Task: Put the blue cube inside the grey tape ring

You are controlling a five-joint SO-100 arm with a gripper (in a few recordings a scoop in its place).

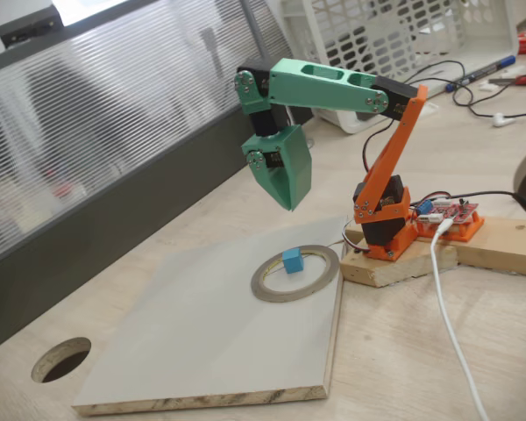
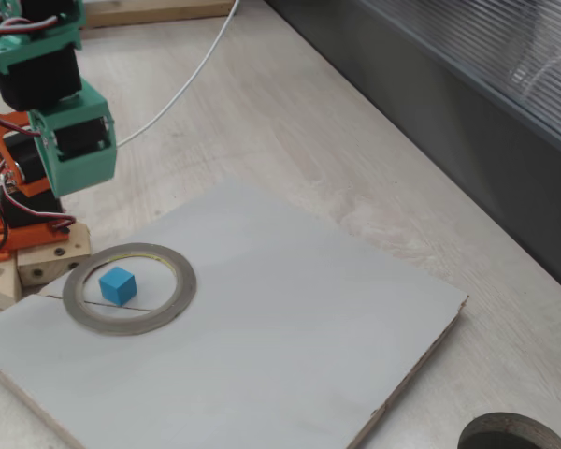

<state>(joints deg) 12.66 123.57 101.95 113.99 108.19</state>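
Note:
The blue cube [image 1: 292,260] [image 2: 118,285] rests flat on the pale board inside the grey tape ring [image 1: 285,297] [image 2: 183,281], near the middle of its opening and clear of the rim. My green gripper [image 1: 289,205] hangs in the air well above the ring, pointing down, its jaws closed to a point with nothing between them. In a fixed view the gripper's green body [image 2: 73,150] hovers above the ring's edge that lies toward the arm's base.
The ring lies at a corner of a pale board [image 1: 202,351] [image 2: 290,327]. A round dark hole [image 1: 61,360] [image 2: 514,435] is cut in the tabletop beyond the board. The arm's wooden base [image 1: 500,241] and a white cable [image 1: 447,307] sit beside the board. A grey ribbed panel runs along one side.

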